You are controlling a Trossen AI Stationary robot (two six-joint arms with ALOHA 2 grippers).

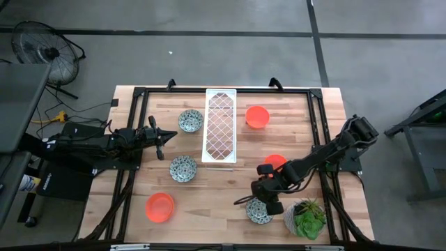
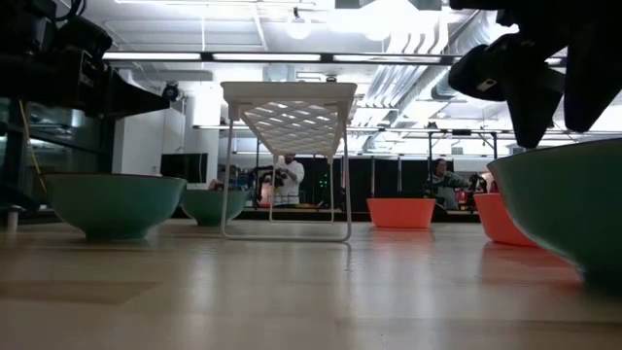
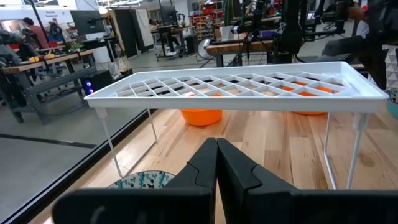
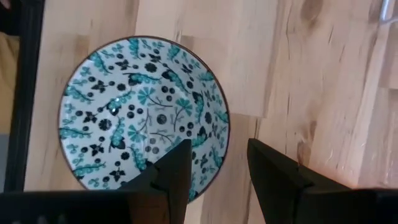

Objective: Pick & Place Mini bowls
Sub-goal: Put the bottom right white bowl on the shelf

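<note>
Right gripper (image 4: pixel 214 168), fingers spread, over near-right patterned bowl (image 4: pixel 143 115) rim; left gripper (image 3: pixel 216 163) clenched, idle by tray (image 3: pixel 236 87).

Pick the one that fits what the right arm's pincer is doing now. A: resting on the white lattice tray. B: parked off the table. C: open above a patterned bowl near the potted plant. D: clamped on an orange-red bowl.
C: the right pincer hangs open over the small whitish bowl with grey-green pattern, which sits beside the pale pot with a green plant.

Wooden table (image 1: pixel 139 188): bowls (image 1: pixel 183 168), tray (image 1: pixel 219 125), seemingly plant (image 1: pixel 306 217).
</note>
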